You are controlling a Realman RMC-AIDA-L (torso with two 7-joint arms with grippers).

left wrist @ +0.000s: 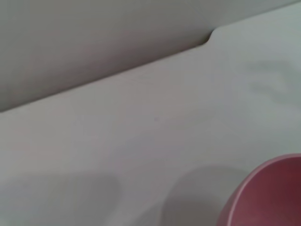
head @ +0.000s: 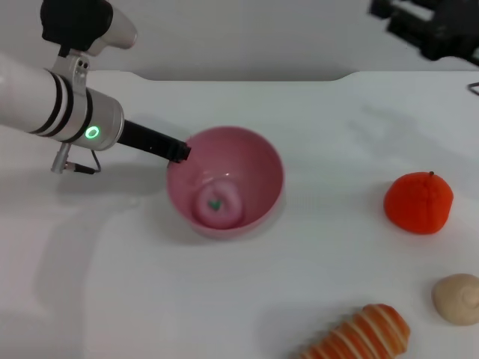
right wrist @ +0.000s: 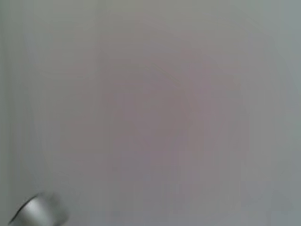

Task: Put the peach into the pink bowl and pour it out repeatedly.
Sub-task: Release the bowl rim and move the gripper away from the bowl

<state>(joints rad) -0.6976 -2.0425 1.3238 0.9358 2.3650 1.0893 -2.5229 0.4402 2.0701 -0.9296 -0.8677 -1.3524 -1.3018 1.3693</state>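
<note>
Right at the tip of the left end effector (head: pixel 182 152) sits the near rim of the pink bowl (head: pixel 224 182), and it looks pinched on that rim, jaws narrowed to the wall's thickness, dark finger reaching in from the robot's left side. Just beyond and below the tip, the peach (head: pixel 217 205) rests in the bottom of the bowl, green leaf mark up. So the loading is done, I'd say, and letting go of the bowl comes next. For any later pour, keep the pinch firm, lift the bowl a touch off the table (head: pixel 314 262), then roll the wrist slowly so the far lip dips away from the end effector and the peach rolls out onto bare surface, not toward the orange fruit (head: pixel 419 203), the beige ball (head: pixel 457 298) or the striped piece (head: pixel 359 334) well off to the far side. The right end effector (head: pixel 430 26) is parked high; it's part open.
</note>
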